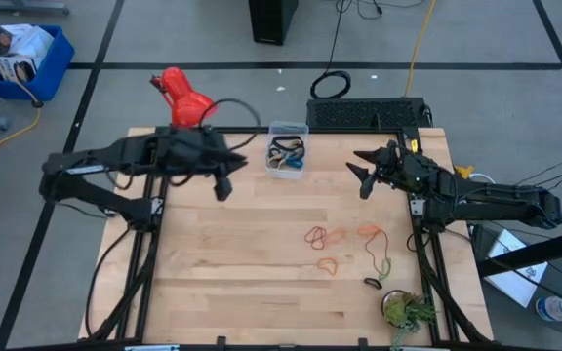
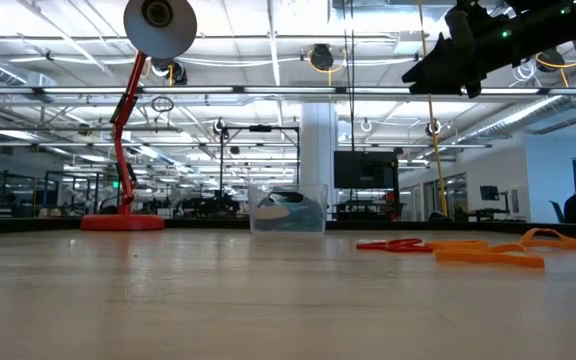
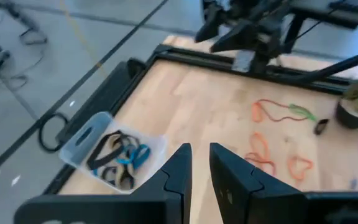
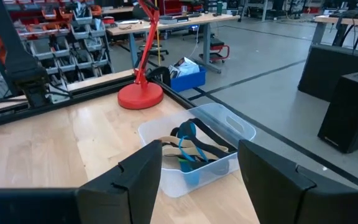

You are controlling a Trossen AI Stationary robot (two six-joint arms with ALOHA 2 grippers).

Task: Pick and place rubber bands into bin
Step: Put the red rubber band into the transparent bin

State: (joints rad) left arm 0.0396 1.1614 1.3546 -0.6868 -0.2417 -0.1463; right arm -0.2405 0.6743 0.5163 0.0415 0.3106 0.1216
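Hovering: both arms up beside bin (image 1: 287,148), between picks.
Left gripper (image 3: 195,163): nearly closed, grasping nothing.
Right gripper (image 4: 199,163): spread wide, released.
Needing next: descending onto loose rubber bands (image 1: 326,237).

I am seeing the left gripper (image 3: 196,174) with a narrow gap, and I cannot tell whether anything thin is sitting between its fingers. In the overhead view the rubber bands (image 1: 286,154) inside the bin (image 1: 288,129) are blending into one tangle too small for me to count. From table height the right arm is being cut off by the frame's top edge. A small dark object (image 1: 373,283) near the plant (image 1: 408,312) is too tiny to identify.
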